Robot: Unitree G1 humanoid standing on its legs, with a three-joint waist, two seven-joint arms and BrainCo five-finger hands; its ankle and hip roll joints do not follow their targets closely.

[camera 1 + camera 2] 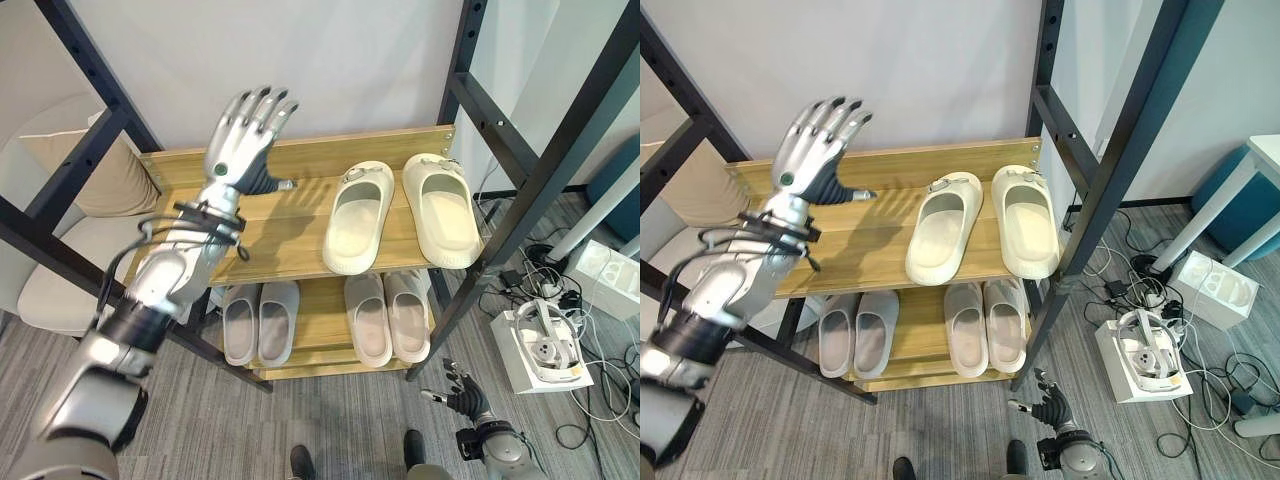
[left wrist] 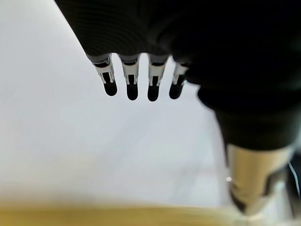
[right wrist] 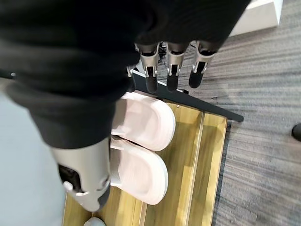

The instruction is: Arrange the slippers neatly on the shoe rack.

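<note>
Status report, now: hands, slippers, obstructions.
Left hand open, raised above top shelf, holding nothing. Right hand open, low by the floor. Cream slippers on top shelf, one angled; two pinkish pairs on lower shelf. No obstructions seen.

You're facing a pale wall (image 1: 350, 60); grey carpet floor (image 1: 330, 420), black frame posts (image 1: 545, 170), a cream chair (image 1: 70, 230).

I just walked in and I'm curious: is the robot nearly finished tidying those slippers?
Nearly. The cream pair sits on the top shelf, one slipper slightly askew, and two paler pairs lie on the lower shelf. The left hand hovers open over the top shelf; the right hand hangs low. Perhaps straightening remains.
</note>
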